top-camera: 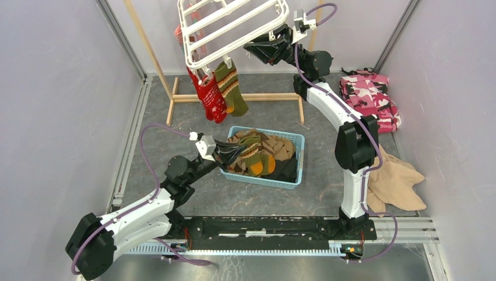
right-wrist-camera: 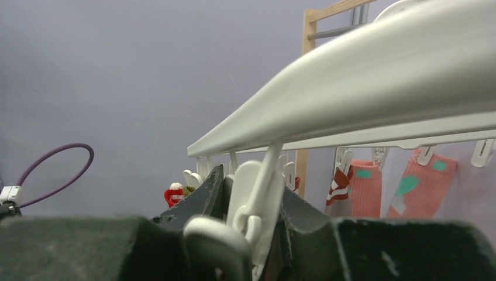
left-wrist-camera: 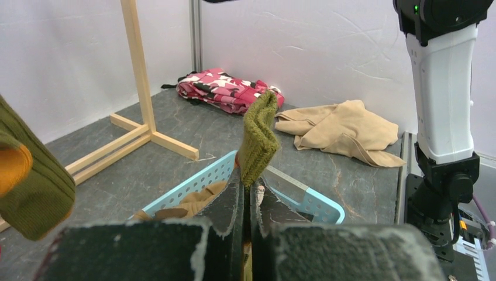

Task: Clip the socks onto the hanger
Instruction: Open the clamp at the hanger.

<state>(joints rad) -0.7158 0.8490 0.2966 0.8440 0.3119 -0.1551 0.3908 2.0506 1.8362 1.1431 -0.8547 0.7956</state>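
Note:
The white hanger [top-camera: 234, 26] hangs tilted at the top, with a red sock [top-camera: 212, 98] and an olive striped sock [top-camera: 231, 88] clipped to its near rim. My right gripper [top-camera: 251, 48] is up at the hanger's right rim; in the right wrist view its jaws [right-wrist-camera: 252, 184] press on both sides of a dangling white clip [right-wrist-camera: 257, 202]. More socks [right-wrist-camera: 421, 181] hang beyond the hanger [right-wrist-camera: 374, 88]. My left gripper [top-camera: 231, 153] is over the basket's left end, shut [left-wrist-camera: 250, 190] on an olive sock [left-wrist-camera: 257, 137] that stands up from the jaws.
The light blue basket [top-camera: 295, 159] holds several brown, olive and black socks. A wooden frame stand [top-camera: 234, 98] is behind it. Pink camouflage cloth [top-camera: 371, 96] lies at the back right, beige cloth [top-camera: 398, 184] by the right arm's base. Walls enclose the floor.

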